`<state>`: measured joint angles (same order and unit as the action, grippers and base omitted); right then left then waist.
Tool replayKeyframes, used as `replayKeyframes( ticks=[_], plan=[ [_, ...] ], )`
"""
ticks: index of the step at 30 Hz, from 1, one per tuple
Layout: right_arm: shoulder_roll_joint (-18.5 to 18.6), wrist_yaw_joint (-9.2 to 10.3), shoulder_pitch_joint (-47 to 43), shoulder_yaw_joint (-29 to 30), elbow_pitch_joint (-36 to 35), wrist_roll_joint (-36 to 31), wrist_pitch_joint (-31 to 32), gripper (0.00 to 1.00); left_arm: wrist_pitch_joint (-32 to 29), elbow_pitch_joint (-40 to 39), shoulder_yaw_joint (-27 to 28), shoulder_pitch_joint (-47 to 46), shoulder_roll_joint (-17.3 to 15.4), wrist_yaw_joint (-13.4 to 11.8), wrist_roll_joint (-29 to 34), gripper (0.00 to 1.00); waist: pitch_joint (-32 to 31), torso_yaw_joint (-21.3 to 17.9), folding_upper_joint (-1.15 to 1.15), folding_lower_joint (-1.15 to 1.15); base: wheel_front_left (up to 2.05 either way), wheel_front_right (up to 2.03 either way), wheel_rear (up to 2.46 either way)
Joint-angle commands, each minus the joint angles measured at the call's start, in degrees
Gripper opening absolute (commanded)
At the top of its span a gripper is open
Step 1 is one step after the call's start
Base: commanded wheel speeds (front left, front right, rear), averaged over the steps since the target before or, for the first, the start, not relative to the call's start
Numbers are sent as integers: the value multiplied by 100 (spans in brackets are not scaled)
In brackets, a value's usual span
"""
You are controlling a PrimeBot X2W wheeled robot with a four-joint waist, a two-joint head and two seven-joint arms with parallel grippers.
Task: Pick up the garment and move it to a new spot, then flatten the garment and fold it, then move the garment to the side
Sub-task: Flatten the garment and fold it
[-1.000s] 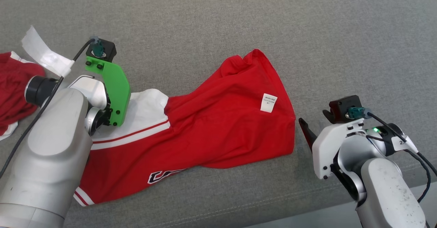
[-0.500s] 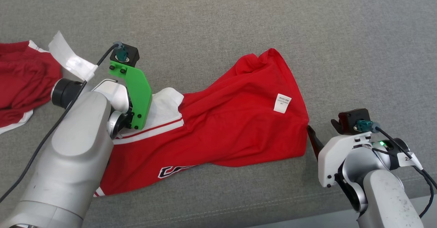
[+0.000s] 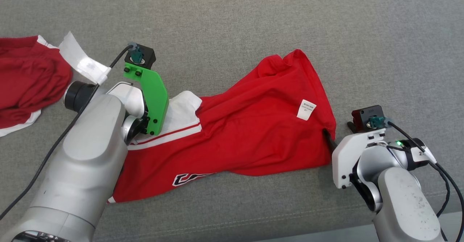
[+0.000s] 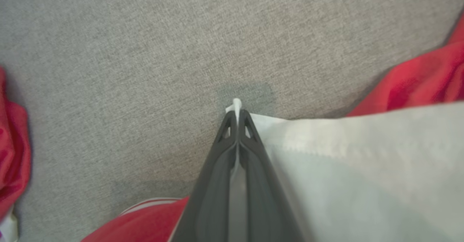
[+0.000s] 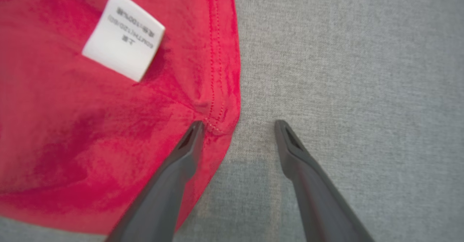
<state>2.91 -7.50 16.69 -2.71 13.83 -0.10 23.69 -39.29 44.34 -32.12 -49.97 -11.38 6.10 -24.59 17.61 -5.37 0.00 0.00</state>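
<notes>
Head view: spare red cloth [image 3: 32, 75] far left; left gripper [image 4: 236, 113] pinches white corner of garment [image 3: 253, 126], right gripper [image 5: 239, 124] spread wide over hem.

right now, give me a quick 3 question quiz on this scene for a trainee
1. True or false: the left gripper is shut on the white part of the shirt.
2. The right gripper is: A) open at the shirt's edge; B) shut on the shirt; C) shut on nothing.
3. What colour is the cushion under the shirt?

Key: 1 true; 2 A; 3 grey.
</notes>
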Motion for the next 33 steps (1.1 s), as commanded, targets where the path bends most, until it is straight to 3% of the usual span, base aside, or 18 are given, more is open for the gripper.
replayKeyframes(
  ticks=[1, 3, 5, 6, 9, 11, 12, 14, 15, 25, 33],
  plan=[
    [2, 2, 64, -7, 58, 43, 15, 100, 21, 34, -24, -78, 13, 25, -5, 0, 24, 20, 0, 0, 0, 0, 0],
    [0, 2, 86, -34, 160, 117, 20, 100, 54, 72, -39, -103, 22, 31, -22, 0, 38, 30, 0, 0, 0, 0, 0],
    [-1, 2, 101, -49, 239, 170, 4, 69, 123, 102, -50, -134, 24, 35, -29, 0, 53, 38, 0, 0, 0, 0, 0],
    [-2, 3, 91, -23, 341, 187, 22, 46, 172, 139, -63, -166, 33, 39, -41, 0, 63, 49, 0, 0, 0, 0, 0],
    [9, 5, 107, 40, 516, 397, 61, 36, 235, 210, -65, -195, 48, 36, -63, 0, 75, 75, 0, 0, 0, 0, 0],
    [5, 5, 132, 60, 589, 410, 76, 39, 283, 254, -68, -222, 54, 40, -81, 0, 79, 93, 0, 0, 0, 0, 0],
    [5, 6, 147, 85, 636, 439, 90, 33, 298, 284, -75, -226, 58, 43, -92, 0, 75, 100, 0, 0, 0, 0, 0],
    [7, 7, 171, 119, 694, 364, 90, 5, 341, 340, -98, -231, 66, 52, -93, 0, 57, 115, 0, 0, 0, 0, 0],
    [8, 7, 188, 133, 715, 347, 79, 0, 383, 355, -99, -230, 66, 53, -98, 0, 46, 124, 0, 0, 0, 0, 0],
    [1, 5, 334, 281, 356, 684, -267, 0, 1409, 228, 140, -268, 104, 76, -355, 0, -215, 198, 0, 0, 0, 0, 0],
    [7, 4, 611, 431, 2, 1152, -226, 0, 2577, -48, 664, -287, 107, 95, -809, 0, -553, 205, 0, 0, 0, 0, 0]
  ],
)
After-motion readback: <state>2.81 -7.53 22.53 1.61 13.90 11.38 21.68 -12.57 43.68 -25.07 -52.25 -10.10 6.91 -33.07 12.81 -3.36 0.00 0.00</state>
